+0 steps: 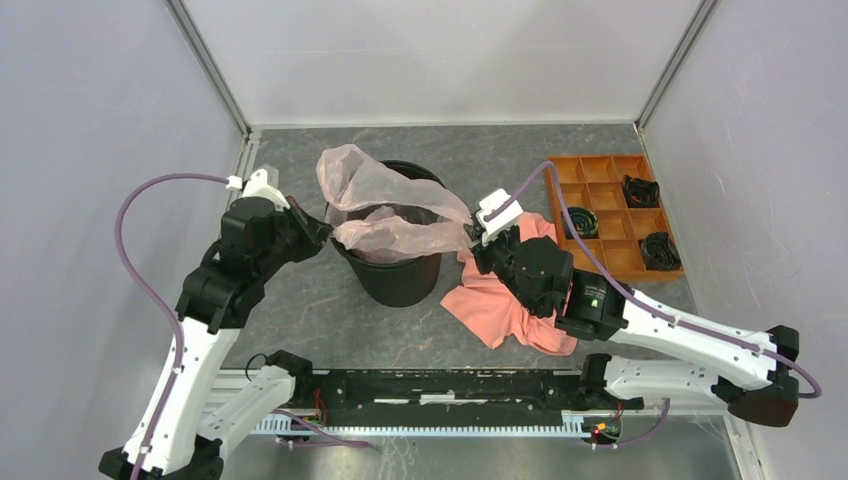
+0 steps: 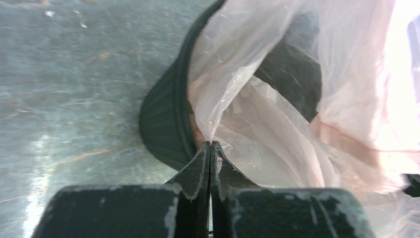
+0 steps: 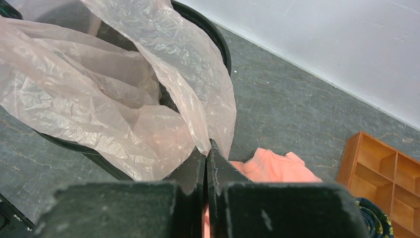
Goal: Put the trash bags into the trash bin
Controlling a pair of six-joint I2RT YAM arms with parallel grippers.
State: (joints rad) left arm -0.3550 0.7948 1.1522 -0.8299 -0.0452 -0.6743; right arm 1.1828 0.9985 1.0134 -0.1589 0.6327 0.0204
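Pinching the bag (image 2: 257, 134) edge in the left hand (image 2: 210, 144), fingers fully together, just beside the bin (image 2: 163, 124) rim. Pinching the opposite edge in the right hand (image 3: 207, 148), equally tight, cloth (image 3: 270, 168) just beyond. Between both hands: draped across the bin mouth, partly sagging inside, partly bunched above the far rim. Seemingly half done; left to do: pulling the edges down over the rim.
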